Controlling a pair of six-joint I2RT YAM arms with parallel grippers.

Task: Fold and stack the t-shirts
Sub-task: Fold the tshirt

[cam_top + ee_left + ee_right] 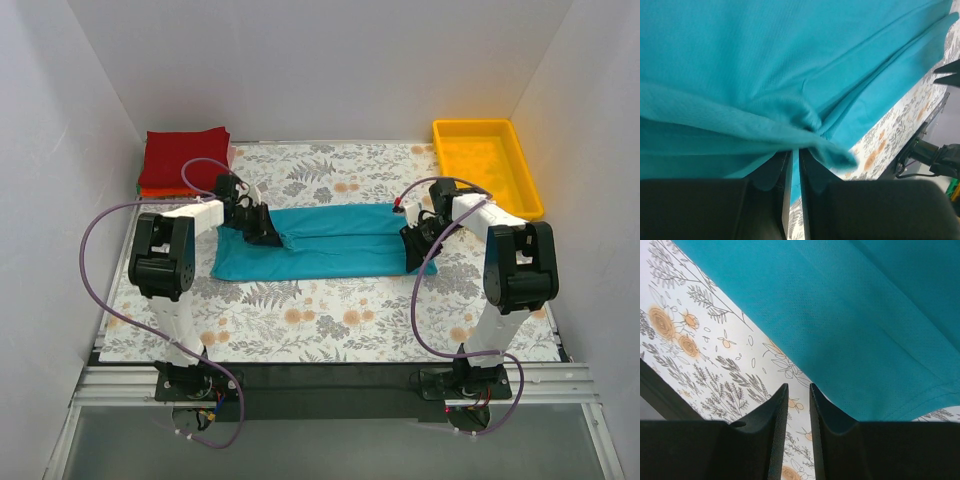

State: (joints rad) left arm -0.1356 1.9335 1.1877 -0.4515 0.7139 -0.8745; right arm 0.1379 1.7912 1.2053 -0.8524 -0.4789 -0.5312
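Note:
The teal-blue t-shirt (330, 242) lies across the middle of the table, folded lengthwise into a long band. My left gripper (266, 231) is at its left end. In the left wrist view the gripper (795, 151) is shut on a bunched fold of the teal t-shirt (790, 60). My right gripper (413, 240) is at the shirt's right end. In the right wrist view it (798, 386) is slightly open and empty, with the table covering showing in the gap and the shirt's edge (855, 325) beside the right finger. Folded dark red (185, 154), orange (160, 191) and green shirts are stacked at the back left.
A yellow plastic tray (470, 125) stands at the back right. The floral table covering (330, 320) spans the table. White walls close in on the left, back and right. Purple cables loop beside both arms.

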